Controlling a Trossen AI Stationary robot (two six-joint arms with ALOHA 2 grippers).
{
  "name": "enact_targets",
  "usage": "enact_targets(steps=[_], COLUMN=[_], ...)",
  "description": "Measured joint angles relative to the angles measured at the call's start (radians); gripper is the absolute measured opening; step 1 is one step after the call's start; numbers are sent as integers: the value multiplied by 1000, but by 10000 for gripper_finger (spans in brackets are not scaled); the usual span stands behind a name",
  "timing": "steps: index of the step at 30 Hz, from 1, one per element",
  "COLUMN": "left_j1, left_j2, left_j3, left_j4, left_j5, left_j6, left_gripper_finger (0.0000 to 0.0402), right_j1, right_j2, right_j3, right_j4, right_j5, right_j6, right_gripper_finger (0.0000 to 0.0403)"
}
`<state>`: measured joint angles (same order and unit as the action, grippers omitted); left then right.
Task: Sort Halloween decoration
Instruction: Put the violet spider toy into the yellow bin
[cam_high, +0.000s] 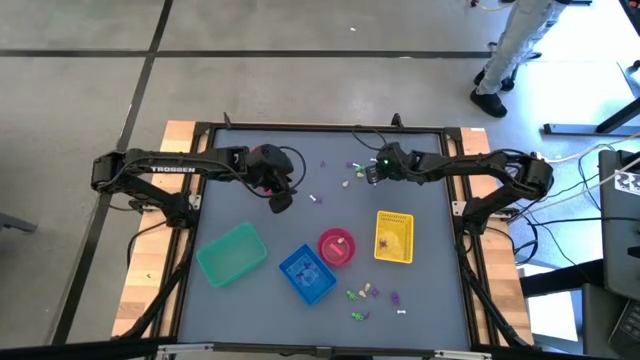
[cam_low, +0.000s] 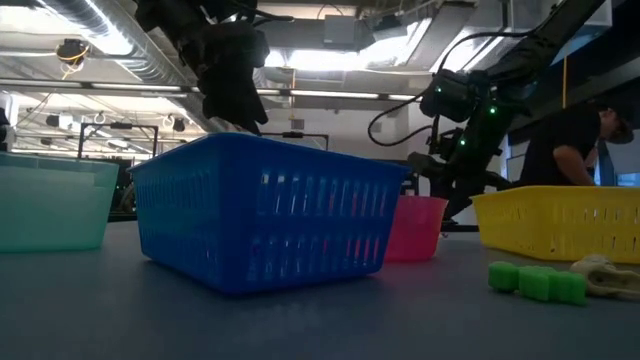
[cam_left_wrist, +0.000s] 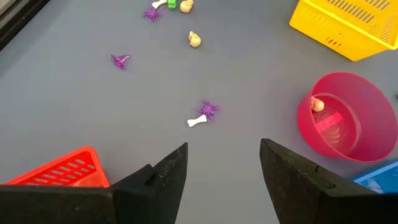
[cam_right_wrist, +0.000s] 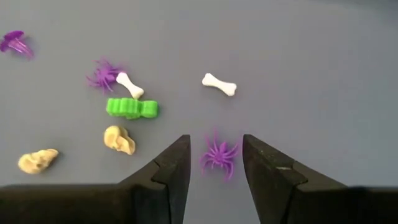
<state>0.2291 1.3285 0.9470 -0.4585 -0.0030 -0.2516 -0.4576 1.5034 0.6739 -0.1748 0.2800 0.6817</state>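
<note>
The word "TROSSEN" is printed in white capitals along the dark left arm (cam_high: 175, 169), as seen from above. No other lettering, label or number can be read on anything else.

On the grey table (cam_high: 420, 290) stand four slotted plastic baskets: teal (cam_high: 231, 254), blue (cam_high: 306, 273), yellow (cam_high: 394, 238) and red (cam_left_wrist: 59, 170). A round pink plastic bowl (cam_high: 336, 246) sits between the blue and yellow baskets. A person (cam_high: 508, 50) stands on the floor beyond the table.
</note>
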Motion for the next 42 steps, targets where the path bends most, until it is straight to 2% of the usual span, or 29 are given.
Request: enact_targets(steps=[23, 38, 42], left_j1=[0, 0, 0], left_j2=[0, 0, 0], left_j3=[0, 0, 0], left_j4=[1, 1, 1], left_j5=[-12, -12, -12], left_j6=[0, 0, 0], left_gripper_finger=[184, 184, 184], right_j1=[2, 1, 0], right_j2=[163, 171, 172], right_j3=[5, 3, 2], right_j4=[83, 76, 73], right_j5=[8, 7, 7], right_j6=[0, -5, -5], right_gripper_finger=[143, 142, 125])
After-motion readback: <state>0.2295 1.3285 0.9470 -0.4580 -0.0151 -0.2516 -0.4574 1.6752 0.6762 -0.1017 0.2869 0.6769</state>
